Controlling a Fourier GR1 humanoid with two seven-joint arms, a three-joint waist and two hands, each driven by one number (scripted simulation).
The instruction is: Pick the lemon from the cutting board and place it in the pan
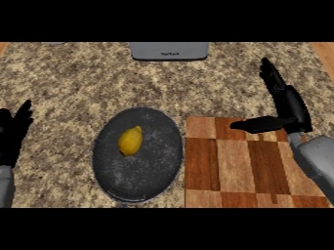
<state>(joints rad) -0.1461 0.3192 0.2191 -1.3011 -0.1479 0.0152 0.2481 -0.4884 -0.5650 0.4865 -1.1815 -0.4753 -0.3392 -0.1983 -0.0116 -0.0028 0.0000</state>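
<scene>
A yellow lemon (130, 140) lies inside the dark round pan (156, 168), a little left of the pan's middle. Right of the pan lies the checkered wooden cutting board (242, 166), with nothing on it. My right hand (286, 105) hovers over the board's far right corner, fingers straight and pointing away, thumb stretched left; it holds nothing. At the left edge of the view my left hand (8, 136) rests open, fingers up, apart from the pan.
A grey appliance (169, 51) sits at the counter's far edge, centre. The speckled stone counter (76, 83) stretches around the pan and board, with wooden strips at both far corners.
</scene>
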